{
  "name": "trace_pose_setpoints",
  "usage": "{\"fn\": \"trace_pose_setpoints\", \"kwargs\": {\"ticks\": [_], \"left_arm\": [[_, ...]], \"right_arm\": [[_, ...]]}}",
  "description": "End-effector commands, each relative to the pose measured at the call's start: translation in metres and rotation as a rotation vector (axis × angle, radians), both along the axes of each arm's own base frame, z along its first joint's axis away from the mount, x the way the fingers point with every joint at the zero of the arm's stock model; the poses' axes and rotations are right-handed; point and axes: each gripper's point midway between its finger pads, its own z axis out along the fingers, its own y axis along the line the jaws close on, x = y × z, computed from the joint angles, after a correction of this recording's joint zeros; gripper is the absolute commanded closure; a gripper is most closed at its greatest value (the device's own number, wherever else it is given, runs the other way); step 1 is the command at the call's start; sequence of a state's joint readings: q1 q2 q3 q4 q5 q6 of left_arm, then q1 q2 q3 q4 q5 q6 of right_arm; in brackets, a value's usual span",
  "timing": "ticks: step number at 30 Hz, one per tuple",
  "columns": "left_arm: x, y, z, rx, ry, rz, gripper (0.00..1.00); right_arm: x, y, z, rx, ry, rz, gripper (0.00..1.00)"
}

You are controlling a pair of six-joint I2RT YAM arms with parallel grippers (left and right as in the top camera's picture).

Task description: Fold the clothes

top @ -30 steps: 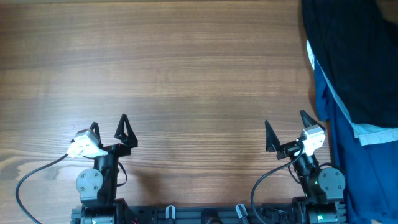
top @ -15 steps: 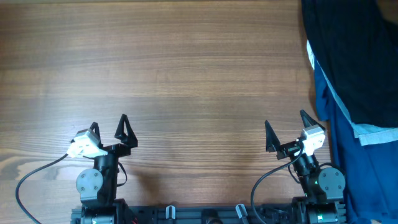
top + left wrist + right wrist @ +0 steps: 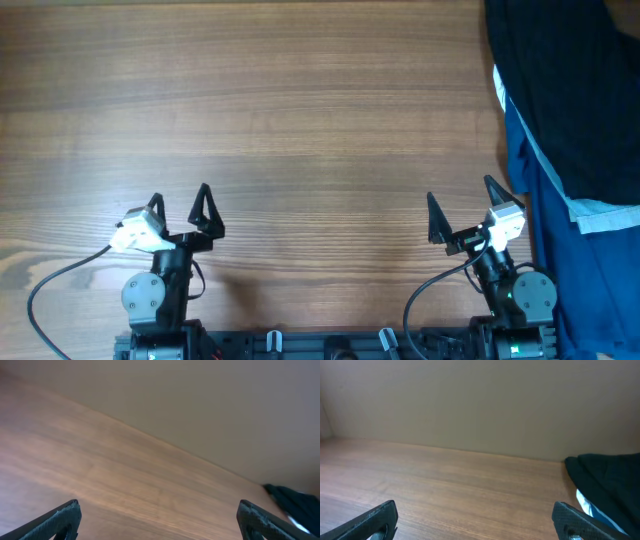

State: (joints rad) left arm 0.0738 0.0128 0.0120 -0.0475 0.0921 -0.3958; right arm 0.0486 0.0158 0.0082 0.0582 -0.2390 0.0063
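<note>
The left gripper (image 3: 178, 195) and right gripper (image 3: 460, 190) both hang empty, jaws spread, over the brown wooden tabletop (image 3: 300, 120), the crumpled dark-navy-and-blue cloth heap (image 3: 570, 120) lying just right of the right gripper — a blind pinch there could catch several layers and drag a lump.

Desk (image 3: 300, 120) wood is open from far edge down to both arms, L to R: plenty of room in front of the left tool (image 3: 178, 193) and btwn the two arms. Only real obstacle is the clothes (image 3: 570, 100), a dark-and-blue heap along the whole R edge, just beside the right tool (image 3: 459, 189) and its base. Both tools have jaws spread wide, nothing btwn them. A cable (image 3: 50, 285) loops on the desk by the L base. A wall (image 3: 470, 400) closes off the far side.
</note>
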Motion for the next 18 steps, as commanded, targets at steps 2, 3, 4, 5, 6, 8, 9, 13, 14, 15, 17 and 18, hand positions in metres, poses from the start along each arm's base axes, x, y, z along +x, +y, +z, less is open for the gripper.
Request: {"fn": "trace_pose_setpoints", "kwargs": {"ticks": [2,3,4,5,6,8,9,13,14,15,17,18], "left_arm": [[-0.002,-0.011,0.021,0.045,-0.037,-0.062,0.00],[-0.002,-0.011,0.027,0.058,-0.041,-0.062,0.00],[-0.002,-0.011,0.034,0.078,-0.041,-0.062,0.00],[-0.001,-0.011,0.041,0.100,-0.034,-0.064,0.00],[0.000,-0.011,0.049,0.121,-0.023,-0.065,0.00],[0.006,-0.010,0.067,0.157,0.006,-0.069,0.00],[0.009,-0.010,0.075,0.160,0.015,-0.069,0.00],[0.032,-0.008,0.099,0.171,0.081,-0.077,0.00],[0.040,-0.008,0.102,0.168,0.113,-0.080,0.00],[0.046,-0.007,0.103,0.164,0.147,-0.083,0.00],[0.059,-0.007,0.102,0.155,0.227,-0.090,0.00],[0.069,-0.006,0.099,0.147,0.296,-0.096,0.00]], "right_arm": [[-0.006,-0.003,0.050,-0.104,-0.123,-0.026,0.00],[-0.006,-0.003,0.059,-0.123,-0.134,-0.028,0.00],[-0.006,-0.003,0.067,-0.137,-0.141,-0.030,0.00],[-0.004,-0.003,0.079,-0.166,-0.146,-0.032,0.00],[-0.001,-0.003,0.089,-0.190,-0.148,-0.035,0.00],[0.010,-0.003,0.117,-0.227,-0.144,-0.036,0.00],[0.015,-0.003,0.124,-0.228,-0.137,-0.036,0.00],[0.054,0.002,0.162,-0.231,-0.073,-0.009,0.00],[0.065,0.003,0.166,-0.233,-0.044,-0.002,0.00],[0.076,0.004,0.170,-0.235,-0.011,0.002,0.00],[0.100,0.005,0.172,-0.237,0.057,0.010,0.00],[0.119,0.006,0.171,-0.238,0.124,0.018,0.00]]}}
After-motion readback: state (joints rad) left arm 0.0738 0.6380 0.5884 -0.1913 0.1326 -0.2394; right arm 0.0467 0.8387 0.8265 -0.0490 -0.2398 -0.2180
